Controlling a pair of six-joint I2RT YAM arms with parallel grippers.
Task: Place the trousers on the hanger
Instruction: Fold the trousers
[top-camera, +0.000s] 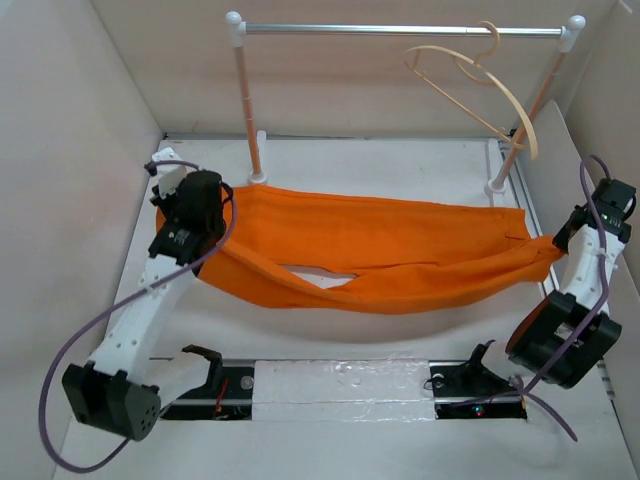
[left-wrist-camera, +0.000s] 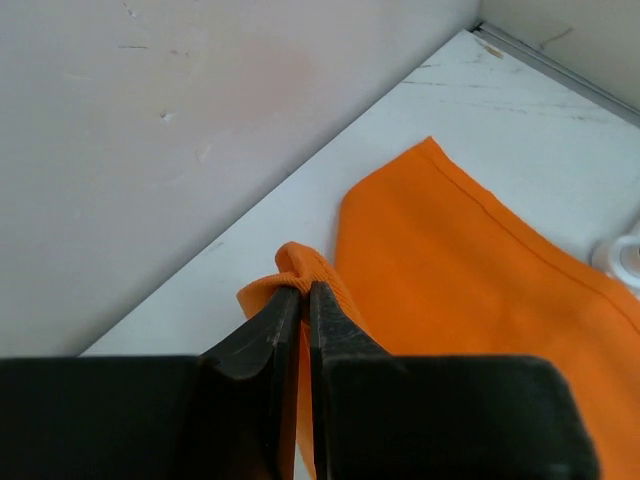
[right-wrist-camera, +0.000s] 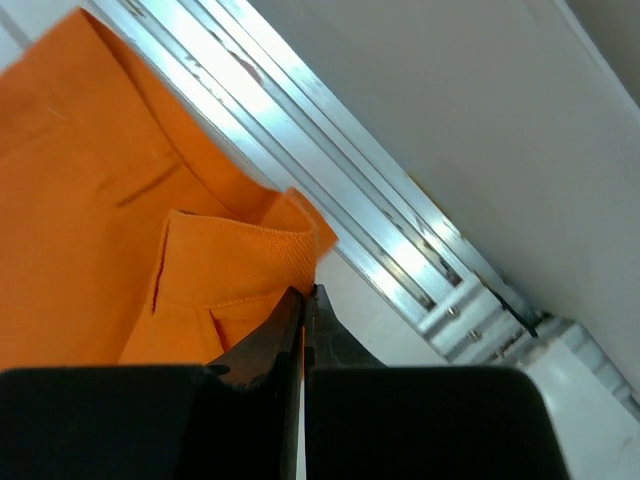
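From above, the trousers (top-camera: 380, 250) hang stretched between the two arms and sag in the middle, casting a shadow on the table (top-camera: 350, 165). The left gripper (top-camera: 172, 212) meets their left end and the right gripper (top-camera: 556, 246) their right end. In this view the wrist bodies cover the fingertips, so the grip itself cannot be made out. The hanger (top-camera: 480, 95) hangs tilted by its hook from the silver rail (top-camera: 400, 30), above and behind the right gripper and well apart from the cloth.

In the left wrist view, the left gripper (left-wrist-camera: 303, 290) has its fingers pressed together on a small bunched fold of orange fabric that pokes out just past the tips. The rest of the trousers (left-wrist-camera: 470, 290) spreads away ahead and to the right of the fingers and is cut off by the frame edge. A pale wall (left-wrist-camera: 150, 150) stands to the left. At the far right edge only part of a white post foot (left-wrist-camera: 625, 255) shows.

In the right wrist view, the right gripper (right-wrist-camera: 305, 295) is closed on a hemmed edge of the trousers (right-wrist-camera: 100, 200), which lie ahead and to the left of the tips. A metal track (right-wrist-camera: 330, 170) runs diagonally just beyond the pinched corner. The fingers' lower parts are lost in black.
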